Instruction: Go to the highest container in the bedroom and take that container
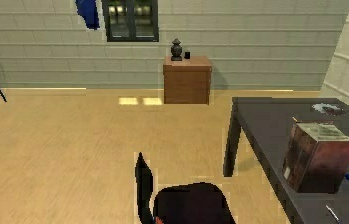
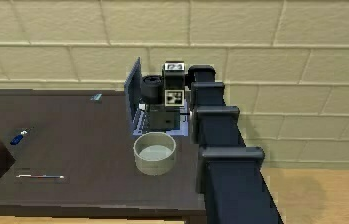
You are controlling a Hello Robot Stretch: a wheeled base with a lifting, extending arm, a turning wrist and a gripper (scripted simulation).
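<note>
On the dark table (image 2: pixel 82 130), a round bowl (image 2: pixel 155 153) near the end effector (image 2: pixel 150 118)

Grey tub (image 2: pixel 154 154) and blue panel (image 2: pixel 134 92) crowd the claw (image 2: pixel 151 118); table (image 2: pixel 82 135) middle lies free.

light: bright, even | pale patches on floor (image 1: pixel 72 150) by cabinet (image 1: pixel 187 80) | window (image 1: pixel 130 20) dark

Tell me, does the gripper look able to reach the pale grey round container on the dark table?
Probably yes: the gripper shows close to the pale grey round container on the dark table, and nothing stands between them.
</note>
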